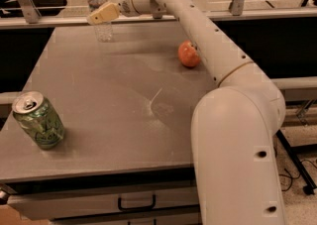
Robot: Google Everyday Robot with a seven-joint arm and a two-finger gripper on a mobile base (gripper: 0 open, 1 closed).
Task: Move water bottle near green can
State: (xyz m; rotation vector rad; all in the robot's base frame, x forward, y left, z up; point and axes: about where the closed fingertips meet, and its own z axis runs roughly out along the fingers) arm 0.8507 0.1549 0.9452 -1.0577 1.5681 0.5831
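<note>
The water bottle (pixel 100 8), clear with a white cap, stands upright at the far left of the grey table (pixel 114 95). My gripper (pixel 101 14) reaches in from the right and sits right at the bottle's middle, overlapping it in the camera view. The green can (pixel 38 120), with pale swirls and a silver top, stands at the table's near left corner, far from the bottle and the gripper.
A red apple (pixel 188 54) lies on the table at the far right, partly behind my arm (pixel 213 55). A metal railing (pixel 44 18) runs behind the table's far edge. A drawer handle (pixel 135 203) shows below the front edge.
</note>
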